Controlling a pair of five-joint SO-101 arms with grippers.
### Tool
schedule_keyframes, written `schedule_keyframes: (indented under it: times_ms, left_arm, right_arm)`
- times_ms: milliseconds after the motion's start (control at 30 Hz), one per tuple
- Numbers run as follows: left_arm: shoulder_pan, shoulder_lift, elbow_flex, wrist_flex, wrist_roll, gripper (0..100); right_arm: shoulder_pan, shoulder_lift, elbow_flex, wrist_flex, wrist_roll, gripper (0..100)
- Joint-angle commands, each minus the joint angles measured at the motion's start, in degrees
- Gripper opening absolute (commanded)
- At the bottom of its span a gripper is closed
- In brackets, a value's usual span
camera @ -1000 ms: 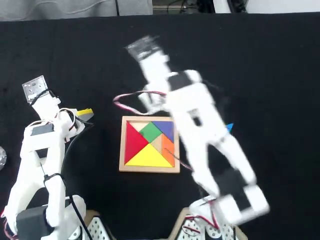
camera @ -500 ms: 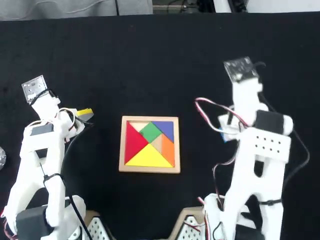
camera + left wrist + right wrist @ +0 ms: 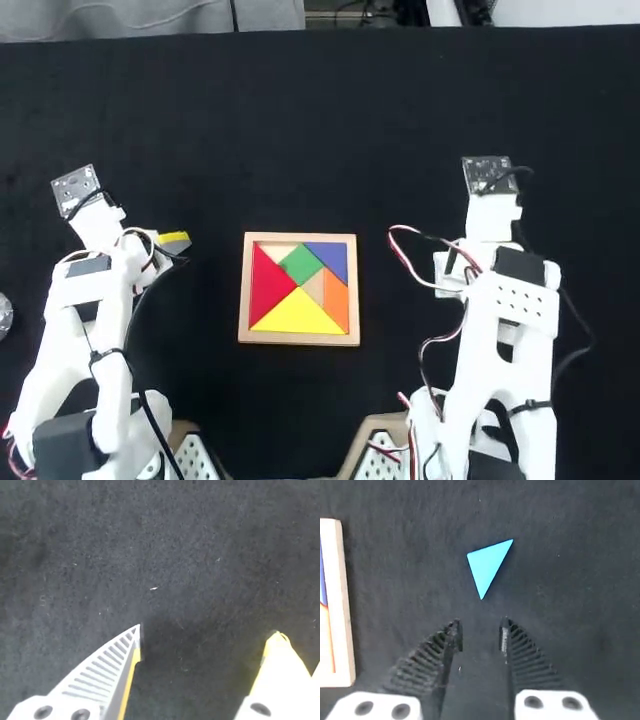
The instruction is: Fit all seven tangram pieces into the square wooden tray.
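Black cloth covers the worktop point(image 3: 300, 130). At its centre sits the square wooden tray point(image 3: 243, 290) with five coloured pieces point(image 3: 296, 315) already in it. Bare wood shows at its far left corner and in a small patch near its middle.

A flat cyan triangle point(image 3: 487, 566) lies on the cloth to the right of the tray, apart from it. The right hand point(image 3: 479, 630) hovers just short of it, jaws partly open and holding nothing, with the triangle's sharpest corner pointing into the gap between them. The left hand point(image 3: 207, 632) hangs over bare cloth left of the tray, jaws spread wide and empty.

The step in hand looks to be picking up the triangle. It is thin and lies flush on soft cloth, so the fingertips would need to press right down to the worktop before closing. No two of its edges run parallel, so a pinch on two slanted sides could squeeze it out. It would be safer to advance until the jaws straddle the wide part, with one finger on the long edge and the other at the opposite corner. It would also help to turn the piece to match its gap before lowering it in.
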Motion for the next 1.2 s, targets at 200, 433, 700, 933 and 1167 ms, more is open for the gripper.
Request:
schedule_keyframes:
  times_ms: [200,433,700,933,1167]
  left_arm:
    - [-0.4,-1.41,-0.13,-0.79,0.0,37]
    - [-0.4,-1.41,-0.13,-0.79,0.0,37]
    - [-0.31,-1.41,-0.13,-0.79,0.0,37]
    - [-0.22,-1.41,-0.13,-0.79,0.0,37]
    - [-0.22,-1.41,-0.22,-0.88,0.0,37]
  right_arm:
    - [-2.37,17.63,-11.21,-5.01,-7.91,14.9]
    - [-4.92,36.26,-24.31,-3.08,-17.49,15.5]
    - [-2.81,42.68,-30.2,-1.14,-20.48,15.6]
    - [-3.08,42.77,-30.02,-0.97,-20.48,16.8]
    - [-3.87,43.03,-30.11,1.41,-20.31,29.7]
